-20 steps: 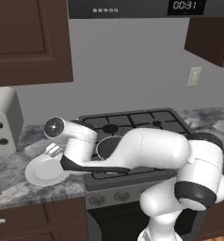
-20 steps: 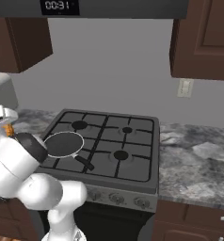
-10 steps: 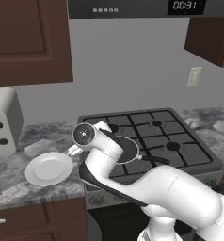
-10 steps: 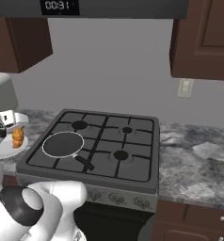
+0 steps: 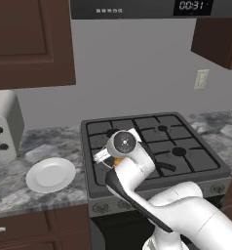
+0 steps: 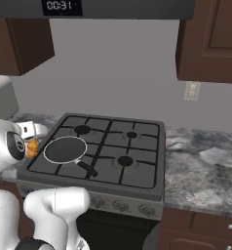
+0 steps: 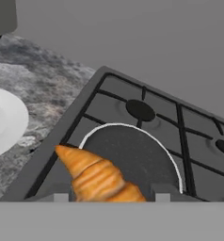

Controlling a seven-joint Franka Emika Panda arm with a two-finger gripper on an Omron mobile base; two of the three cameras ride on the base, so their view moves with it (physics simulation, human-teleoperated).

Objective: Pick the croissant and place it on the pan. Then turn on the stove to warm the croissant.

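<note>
The croissant (image 7: pixel 97 176), golden-orange and ridged, sits between my fingertips in the hand view, and my gripper (image 7: pixel 111 196) is shut on it. It hangs over the stove's left edge, just beside the near-left rim of the black pan (image 7: pixel 132 155). From the right base view the croissant (image 6: pixel 32 147) is left of the pan (image 6: pixel 65 149), which rests on the front-left burner of the stove (image 6: pixel 132 161) with its handle toward the front. In the left base view my gripper (image 5: pixel 109 156) holds the croissant (image 5: pixel 117 161), and my arm hides most of the pan.
A round white plate (image 5: pixel 50 174) lies on the granite counter left of the stove, and a white toaster (image 5: pixel 3 127) stands behind it. Knobs (image 6: pixel 120 207) line the stove's front panel. More counter (image 6: pixel 205 166) stretches to the right of the stove.
My arm has swung right, from over the white plate to the stove's left edge, carrying the croissant with it. The pan and plate have not moved.
</note>
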